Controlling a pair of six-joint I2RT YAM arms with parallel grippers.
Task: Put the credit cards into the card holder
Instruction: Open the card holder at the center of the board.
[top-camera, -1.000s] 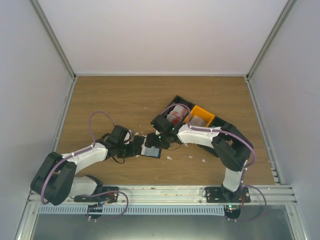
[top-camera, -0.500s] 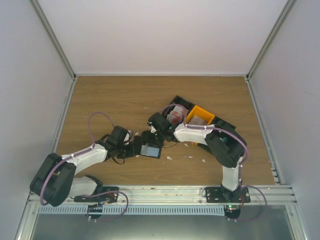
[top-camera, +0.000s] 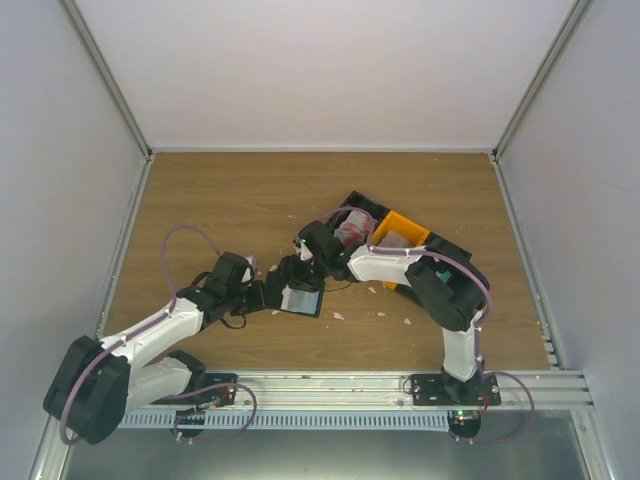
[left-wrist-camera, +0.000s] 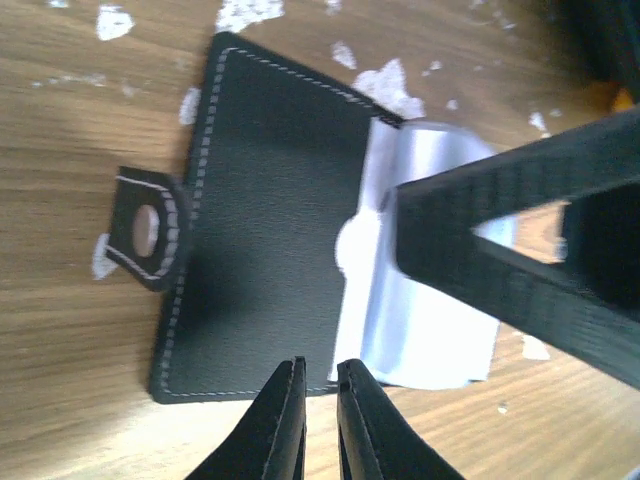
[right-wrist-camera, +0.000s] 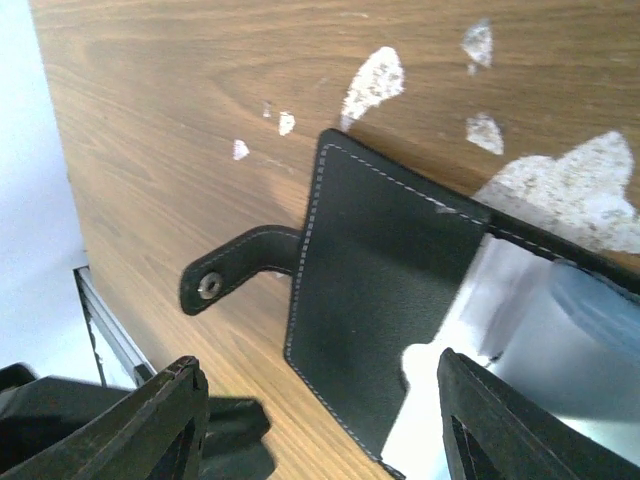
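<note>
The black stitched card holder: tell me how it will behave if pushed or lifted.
Likely floppy: the black stitched leather-like card holder lies open as thin flaps, so lifting one edge probably folds it. Probably light and apt to slide on the smooth wooden table. Its small snap tab may dangle or snag.

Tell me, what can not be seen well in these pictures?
Top view: no credit cards can be made out in the trays.
Left wrist view: a finger of the right gripper hides part of the card holder pocket.
Same view: whether the left gripper pinches the holder is unclear.
Right wrist view: the frame edge cuts off that pocket.
</note>
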